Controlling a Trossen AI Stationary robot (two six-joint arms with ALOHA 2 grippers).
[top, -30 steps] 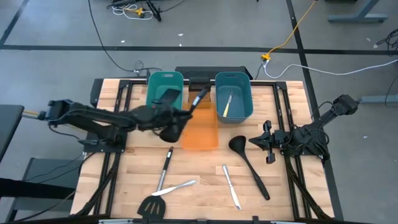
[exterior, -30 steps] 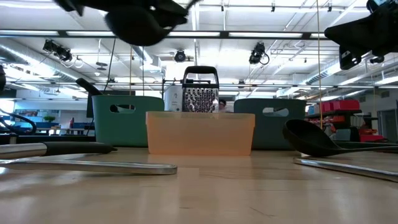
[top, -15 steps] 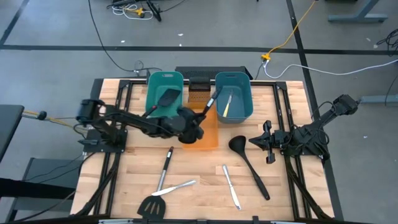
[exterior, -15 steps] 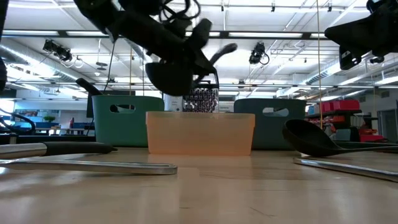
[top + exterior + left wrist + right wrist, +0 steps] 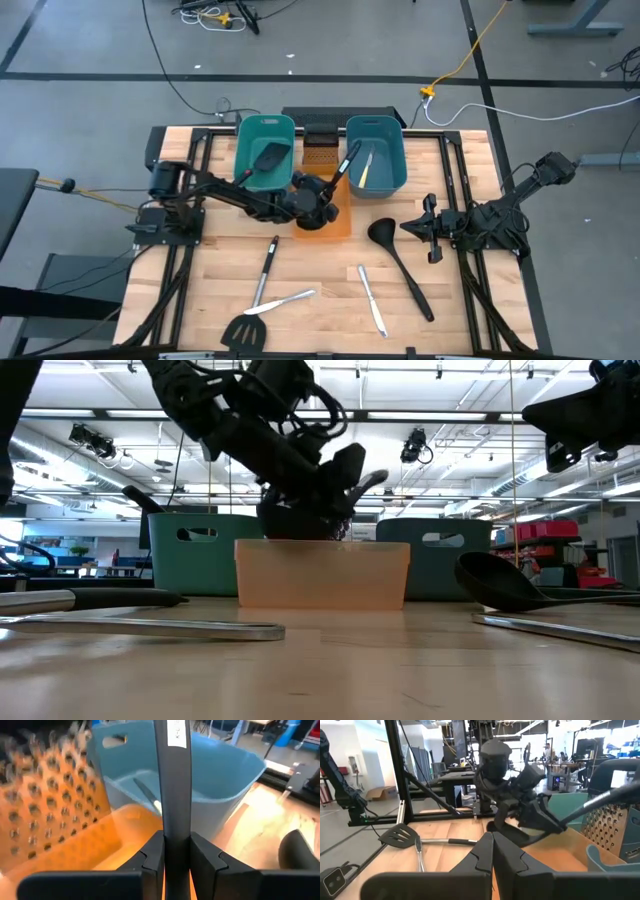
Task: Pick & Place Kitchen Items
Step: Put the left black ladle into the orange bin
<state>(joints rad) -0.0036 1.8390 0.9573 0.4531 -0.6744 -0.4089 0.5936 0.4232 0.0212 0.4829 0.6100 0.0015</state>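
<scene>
Item 1, left gripper [image 5: 318, 193]: I have it over the orange tub [image 5: 322, 222] at the middle of the bench's far half, fingers [image 5: 152, 856] clamped on the handle of a black ladle [image 5: 340, 170]. The bowl hangs low at the tub's mouth and the handle slants up toward the blue tub [image 5: 376, 153], which I judge is the tilt needed to drop the long piece in bowl first.

Item 2, right gripper [image 5: 432, 228]: parked near the bench's right edge, jaws pressed together on nothing, clear of the work.

Item 3, already stowed: a black solid spatula [image 5: 268, 157] in the teal tub [image 5: 264, 128] at the far edge; a cream-handled knife [image 5: 366, 166] in the blue tub beside it. A metal grater [image 5: 318, 157] stands between these two tubs.

Item 4, waiting on the near half: a second black ladle [image 5: 398, 261], a table knife [image 5: 371, 298], another silver knife [image 5: 283, 299] and a slotted spatula [image 5: 244, 332] at the near edge. One silver knife lies across the spatula's shaft, but each offers a free handle.
</scene>
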